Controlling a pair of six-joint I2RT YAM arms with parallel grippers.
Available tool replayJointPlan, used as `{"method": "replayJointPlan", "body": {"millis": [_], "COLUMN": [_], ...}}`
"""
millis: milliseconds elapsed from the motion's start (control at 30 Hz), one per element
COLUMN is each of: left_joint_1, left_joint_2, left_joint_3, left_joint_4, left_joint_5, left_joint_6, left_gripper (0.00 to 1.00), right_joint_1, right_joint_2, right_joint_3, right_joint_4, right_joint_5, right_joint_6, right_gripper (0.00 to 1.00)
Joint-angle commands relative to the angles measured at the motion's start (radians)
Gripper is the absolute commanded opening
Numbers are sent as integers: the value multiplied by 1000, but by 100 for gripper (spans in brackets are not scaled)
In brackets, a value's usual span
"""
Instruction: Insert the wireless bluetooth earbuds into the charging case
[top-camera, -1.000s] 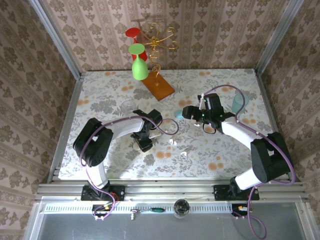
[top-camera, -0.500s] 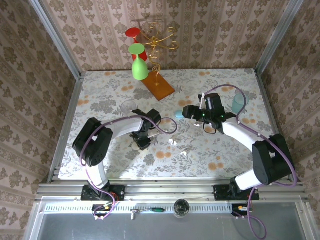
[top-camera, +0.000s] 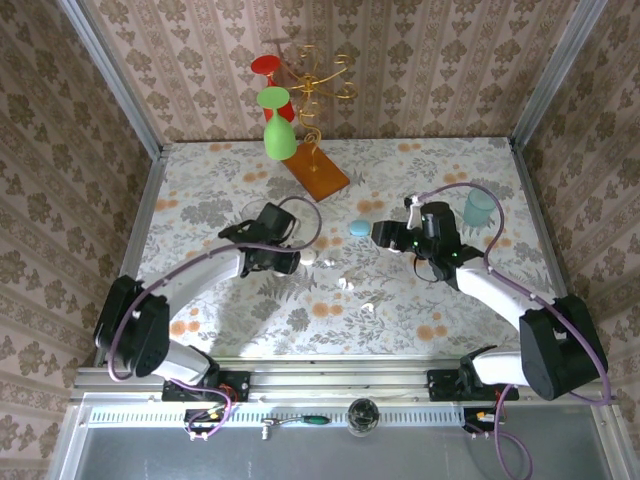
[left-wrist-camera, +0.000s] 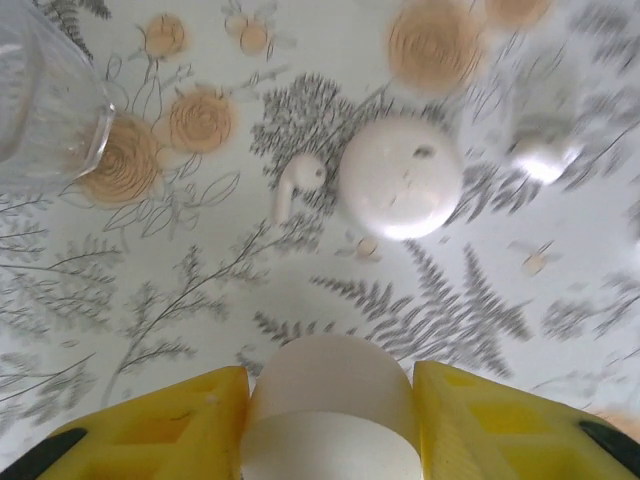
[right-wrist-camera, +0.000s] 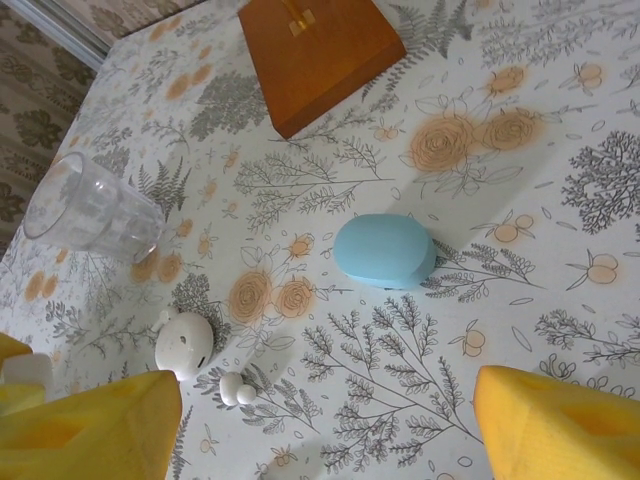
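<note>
Left hand (left-wrist-camera: 330, 385) farther out (case (left-wrist-camera: 330, 430) in grip), earbud (left-wrist-camera: 298, 187) just ahead

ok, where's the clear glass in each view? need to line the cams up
Top external: glass left of centre, on the floral cloth.
Left wrist: top-left corner, cut off by the frame edge.
Right wrist: near the left edge, about mid-height.
Shared landmark: the white case lying on the cloth. It sits right of the glass in the left wrist view and below-right of it in the right wrist view.
</note>
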Motion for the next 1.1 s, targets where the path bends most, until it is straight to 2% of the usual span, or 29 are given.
{"method": "replayJointPlan", "body": {"millis": [0,133,233,333,433,633,833,1067], "left_joint_1": [8,16,15,3,-15,-56,-82,-90], "left_joint_2": [-77,-121,-114,-113,-85,3,99,130], "left_joint_3": [-93,-203,-227,-301,-322,-304,-284,-249], "left_joint_4": [317,630,761,931,1052,1186,1328,1362], "left_joint_5": [93,102,125,62,48,70,126,181], "left_joint_6": [-238,-441,-577,-781,-919,-1035,-1120,-1126], "left_gripper": [45,44,45,45,45,43,42,41], "right_joint_1": [7,14,33,60,116,178,200,199], "right_joint_2": [-60,-76,-77,-60,-35,38,138,207], "right_joint_3": [-49,-87,-115,-131,-155,-115,-70,-18], "right_joint_4": [137,199,272,341,438,507,572,575], "right_joint_5": [9,3,-33,-85,-103,-161,-189,-173], "right_joint_6": [-45,-64,-99,-157,-262,-314,-317,-298], "right_gripper": [78,79,80,84,87,89,89,80]}}
